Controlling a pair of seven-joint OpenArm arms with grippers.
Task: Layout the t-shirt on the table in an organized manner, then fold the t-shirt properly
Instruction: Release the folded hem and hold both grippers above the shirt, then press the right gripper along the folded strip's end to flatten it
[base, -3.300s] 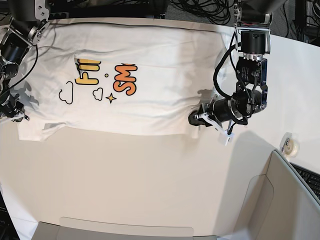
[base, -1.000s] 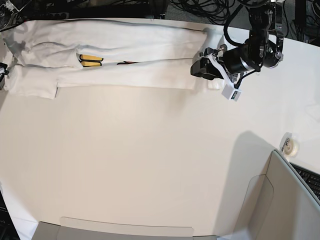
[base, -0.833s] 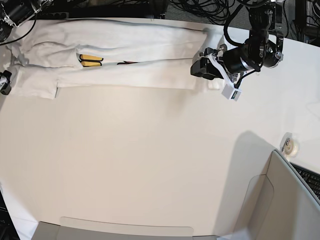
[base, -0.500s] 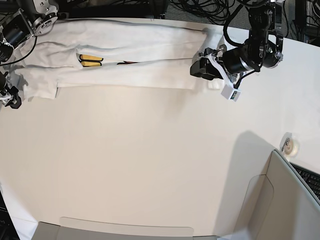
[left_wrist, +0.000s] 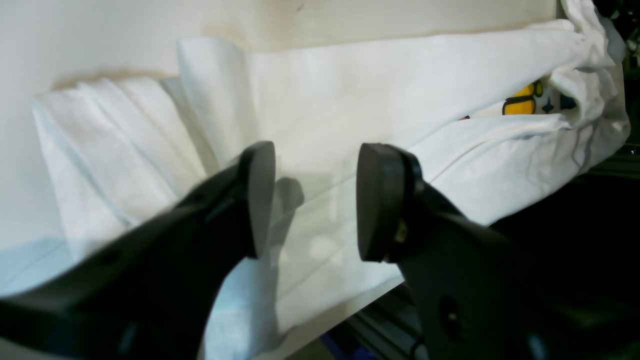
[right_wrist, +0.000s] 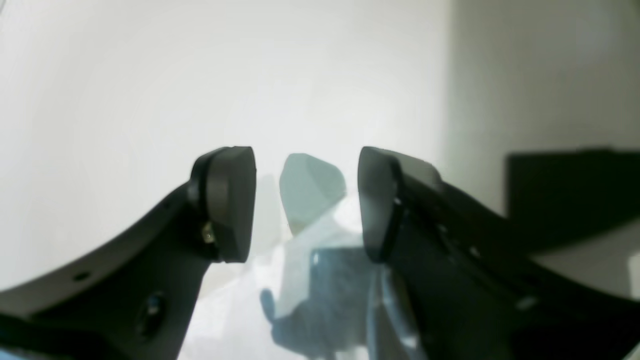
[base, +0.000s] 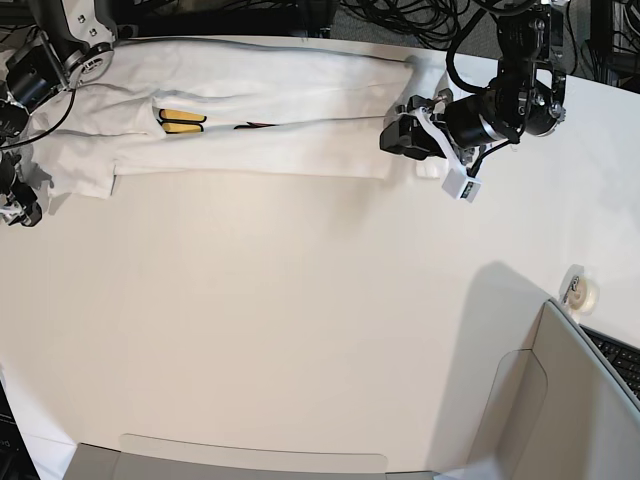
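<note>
Since a moment ago the right tool (base: 22, 212) has shifted only slightly at the tabletop's left edge; the left one has held its place. The tabletop (base: 300, 330) is broad and off-white. The t-shirt (base: 250, 120) lies folded into a long white band along the far edge, a sliver of yellow print showing. The left tool (left_wrist: 312, 200) hovers over the band's right end, fingers apart, holding nothing. The right tool's fingers (right_wrist: 227, 200) are also apart and empty.
</note>
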